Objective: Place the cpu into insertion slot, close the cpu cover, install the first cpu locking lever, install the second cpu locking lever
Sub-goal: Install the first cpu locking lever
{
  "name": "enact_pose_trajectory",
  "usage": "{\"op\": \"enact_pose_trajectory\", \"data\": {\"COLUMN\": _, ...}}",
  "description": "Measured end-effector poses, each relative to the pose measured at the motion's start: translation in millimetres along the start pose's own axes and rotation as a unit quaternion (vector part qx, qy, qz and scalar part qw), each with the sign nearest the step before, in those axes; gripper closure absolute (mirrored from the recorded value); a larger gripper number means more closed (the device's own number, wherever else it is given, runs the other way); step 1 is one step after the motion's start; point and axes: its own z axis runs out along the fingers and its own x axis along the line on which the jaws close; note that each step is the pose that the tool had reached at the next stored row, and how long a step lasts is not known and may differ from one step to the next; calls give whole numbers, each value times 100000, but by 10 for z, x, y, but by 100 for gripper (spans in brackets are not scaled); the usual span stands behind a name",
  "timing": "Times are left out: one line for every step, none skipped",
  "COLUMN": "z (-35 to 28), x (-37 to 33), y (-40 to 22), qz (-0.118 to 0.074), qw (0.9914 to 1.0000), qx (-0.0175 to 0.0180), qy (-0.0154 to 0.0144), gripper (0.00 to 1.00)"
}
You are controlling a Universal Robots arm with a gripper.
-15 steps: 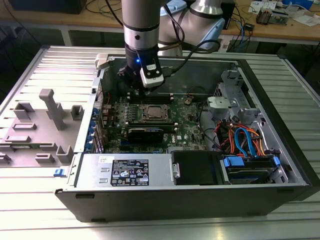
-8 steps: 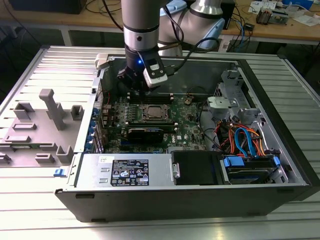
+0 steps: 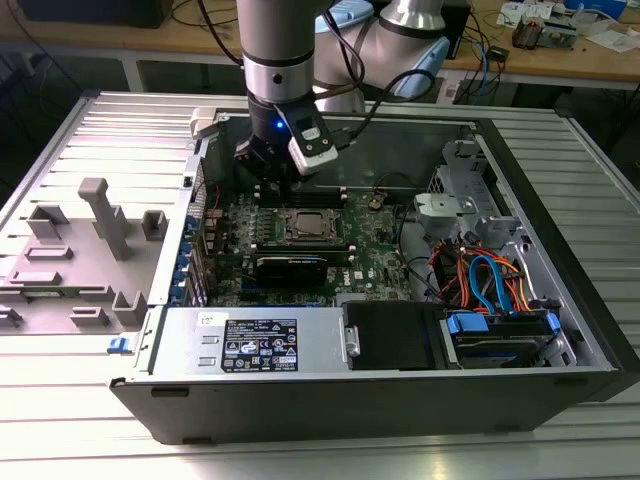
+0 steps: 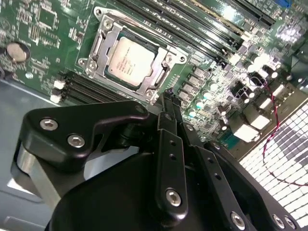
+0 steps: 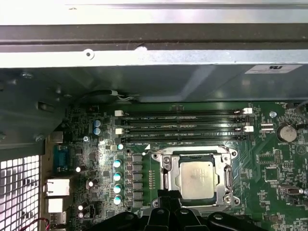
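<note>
The cpu lies flat in the insertion slot on the green board, its silver-grey top showing. The cpu cover is folded down around it as a silvery frame with the chip in its window. My gripper hangs just above the board, at the socket's far edge in the exterior view. In both wrist views its black fingers meet at the tips beside the socket rim, shut and holding nothing. The fingertips stop short of the cover.
Long black memory slots run along the socket's far side, next to the case wall. A coin battery sits on the board. Coloured cables and a drive cage fill the exterior view's right. A grey fixture stands outside the case.
</note>
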Motion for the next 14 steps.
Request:
{"op": "enact_pose_trajectory", "data": {"z": 0, "x": 0, "y": 0, "qz": -36, "qw": 100000, "qx": -5, "qy": 3, "gripper": 89}}
{"op": "enact_pose_trajectory", "data": {"z": 0, "x": 0, "y": 0, "qz": -48, "qw": 100000, "qx": -9, "qy": 3, "gripper": 89}}
{"op": "enact_pose_trajectory", "data": {"z": 1, "x": 0, "y": 0, "qz": -55, "qw": 100000, "qx": -10, "qy": 3, "gripper": 89}}
{"op": "enact_pose_trajectory", "data": {"z": 1, "x": 0, "y": 0, "qz": -62, "qw": 100000, "qx": -10, "qy": 3, "gripper": 89}}
{"op": "enact_pose_trajectory", "data": {"z": 1, "x": 0, "y": 0, "qz": -65, "qw": 100000, "qx": -11, "qy": 1, "gripper": 89}}
{"op": "enact_pose_trajectory", "data": {"z": 1, "x": 0, "y": 0, "qz": -69, "qw": 100000, "qx": -11, "qy": 2, "gripper": 89}}
{"op": "enact_pose_trajectory", "data": {"z": 1, "x": 0, "y": 0, "qz": -72, "qw": 100000, "qx": -11, "qy": 1, "gripper": 89}}
{"op": "enact_pose_trajectory", "data": {"z": 1, "x": 0, "y": 0, "qz": -76, "qw": 100000, "qx": -11, "qy": 2, "gripper": 89}}
{"op": "enact_pose_trajectory", "data": {"z": 2, "x": 4, "y": 0, "qz": -80, "qw": 100000, "qx": -23, "qy": -5, "gripper": 89}}
{"op": "enact_pose_trajectory", "data": {"z": 2, "x": 16, "y": 0, "qz": -90, "qw": 100000, "qx": -26, "qy": -8, "gripper": 89}}
{"op": "enact_pose_trajectory", "data": {"z": 0, "x": 39, "y": 0, "qz": -95, "qw": 100000, "qx": -17, "qy": 1, "gripper": 89}}
{"op": "enact_pose_trajectory", "data": {"z": -1, "x": 60, "y": -1, "qz": -120, "qw": 100000, "qx": -11, "qy": 5, "gripper": 89}}
{"op": "enact_pose_trajectory", "data": {"z": -2, "x": 94, "y": -1, "qz": -175, "qw": 100000, "qx": -16, "qy": 7, "gripper": 89}}
{"op": "enact_pose_trajectory", "data": {"z": -2, "x": 116, "y": -1, "qz": -218, "qw": 100000, "qx": -19, "qy": 10, "gripper": 89}}
